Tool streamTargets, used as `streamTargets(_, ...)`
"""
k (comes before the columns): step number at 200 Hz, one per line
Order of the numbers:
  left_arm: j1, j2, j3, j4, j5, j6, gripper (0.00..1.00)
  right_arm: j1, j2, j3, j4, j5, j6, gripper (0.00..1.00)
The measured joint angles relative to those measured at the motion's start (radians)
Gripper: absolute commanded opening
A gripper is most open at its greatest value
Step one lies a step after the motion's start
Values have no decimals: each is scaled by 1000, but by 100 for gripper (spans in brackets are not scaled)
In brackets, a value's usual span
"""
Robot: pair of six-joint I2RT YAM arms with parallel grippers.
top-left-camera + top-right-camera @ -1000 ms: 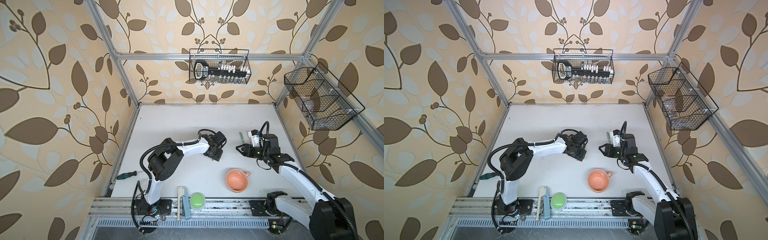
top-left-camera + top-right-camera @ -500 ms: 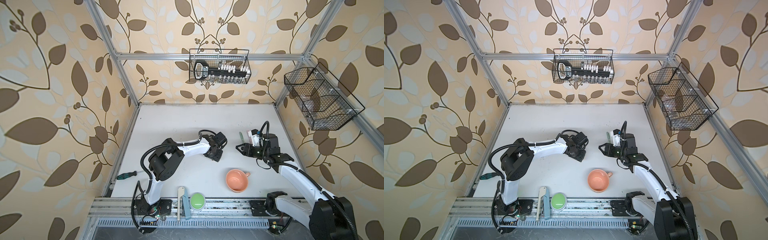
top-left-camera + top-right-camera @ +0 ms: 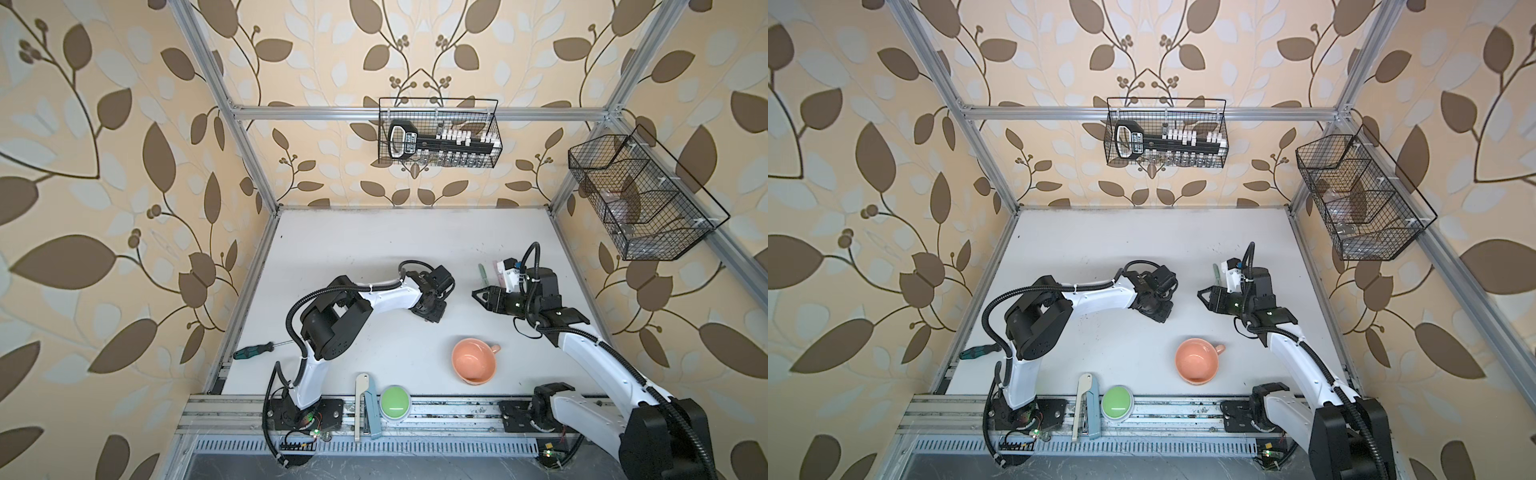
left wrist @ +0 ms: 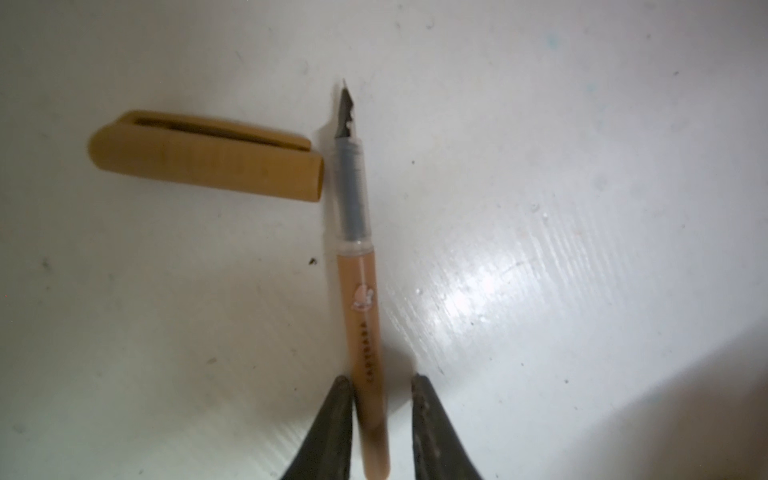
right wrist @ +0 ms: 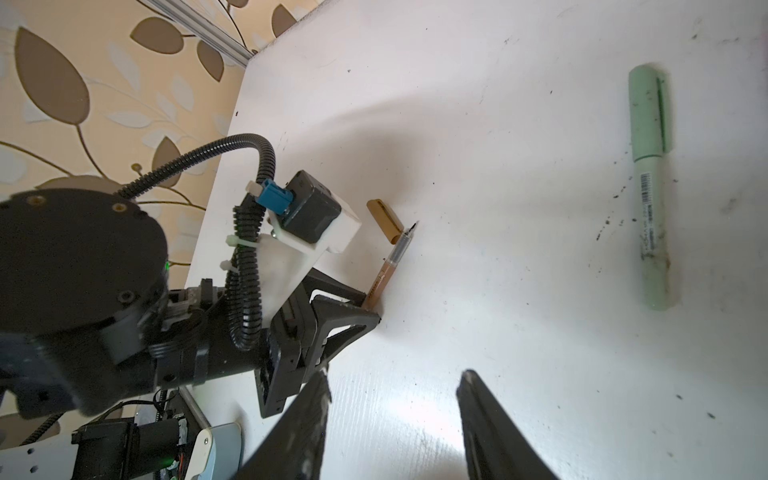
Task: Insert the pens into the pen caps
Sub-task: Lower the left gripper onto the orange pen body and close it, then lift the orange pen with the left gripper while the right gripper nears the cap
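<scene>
Leave the peach cup near the front edge of the surface alone: well apart from the work, no part in this step.

Farther in, mid-surface, find the left claw astride the back end of the tan-brown pen. Jaws narrow, one finger against the barrel, the other a sliver off, so not yet clamped. Judged step: taking hold of that pen.

Close the jaws evenly, so as not to roll or skew the barrel. Hold this far back, leaving the clear section and dark nib free for capping. Lift straight up and slowly. Mind the tan-brown cap just beside the clear section, flat on the surface, mouth toward the pen. Too close to tell whether touching, and likely to skid at a nudge. Expect neither pen nor cap in both top views: hidden under the left arm.

To the right, see the right claw, jaws well apart, nothing between its fingers. Probably best sent for the cap, gripped across its body with the mouth left clear. Line up nib and mouth on one axis before pushing.

Farthest back, leave the green pen flat on the surface, apparently capped already.
</scene>
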Motion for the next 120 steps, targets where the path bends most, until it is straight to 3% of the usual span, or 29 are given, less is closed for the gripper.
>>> streamTargets(76,0,-58,-110,138,36,16,7,10,0,-4,0,4,11,52)
streamTargets(120,0,-121,-141,175,40,24,6,116,34,-30,55,40,60,52)
